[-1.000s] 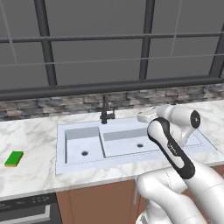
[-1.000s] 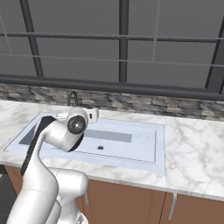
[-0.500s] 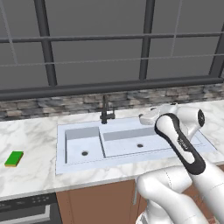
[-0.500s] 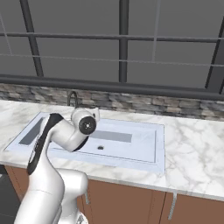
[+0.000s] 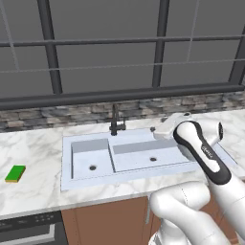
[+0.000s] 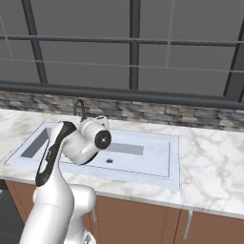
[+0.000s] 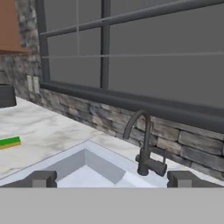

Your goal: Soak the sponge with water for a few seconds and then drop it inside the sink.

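Bright green sponge (image 5: 15,173) with a yellowish lower edge, sitting on a white bench (image 5: 33,186) veined in grey marble. Pale bluish-white sink (image 5: 143,158), dark round drains, black faucet (image 5: 116,122). Grey-brown stone backsplash (image 5: 72,114) behind, dark window frames (image 5: 50,52), reddish-brown cabinet fronts (image 5: 105,222) below.

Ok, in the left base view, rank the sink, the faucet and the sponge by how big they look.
1. The sink, by far the largest, spanning both basins.
2. The faucet, a slim dark post behind the basins.
3. The sponge, smallest, lying on the counter left of the sink.
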Controlling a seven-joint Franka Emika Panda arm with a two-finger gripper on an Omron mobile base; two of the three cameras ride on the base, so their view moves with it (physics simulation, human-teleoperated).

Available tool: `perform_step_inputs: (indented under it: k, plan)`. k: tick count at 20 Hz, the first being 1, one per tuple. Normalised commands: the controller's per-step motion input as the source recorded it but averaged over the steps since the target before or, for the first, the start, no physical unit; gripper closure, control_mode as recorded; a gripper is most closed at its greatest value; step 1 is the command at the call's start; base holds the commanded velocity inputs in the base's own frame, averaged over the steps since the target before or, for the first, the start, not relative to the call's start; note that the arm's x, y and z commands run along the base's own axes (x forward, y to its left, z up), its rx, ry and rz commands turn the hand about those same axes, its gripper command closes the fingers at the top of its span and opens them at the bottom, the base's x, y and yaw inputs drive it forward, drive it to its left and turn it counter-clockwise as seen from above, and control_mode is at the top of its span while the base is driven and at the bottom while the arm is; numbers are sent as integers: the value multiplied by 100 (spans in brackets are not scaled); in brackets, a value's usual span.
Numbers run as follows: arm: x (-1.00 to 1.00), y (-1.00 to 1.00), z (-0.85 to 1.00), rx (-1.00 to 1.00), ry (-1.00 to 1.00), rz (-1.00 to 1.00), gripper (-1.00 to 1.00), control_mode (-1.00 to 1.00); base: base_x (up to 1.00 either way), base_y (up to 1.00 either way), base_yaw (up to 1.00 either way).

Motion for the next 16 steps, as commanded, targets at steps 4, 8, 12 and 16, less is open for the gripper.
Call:
perform_step_inputs:
  k: [4, 8, 12, 16]
  plan:
    - [11, 15, -14, 0, -9, 8, -100, -100, 0, 0, 0]
    - [3, 18, -3, 1, -2, 4, -100, -100, 0, 0, 0]
    - [0, 16, 0, 0, 0, 0, -100, -100, 0, 0, 0]
    - [1, 5, 0, 0, 2, 0, -100, -100, 0, 0, 0]
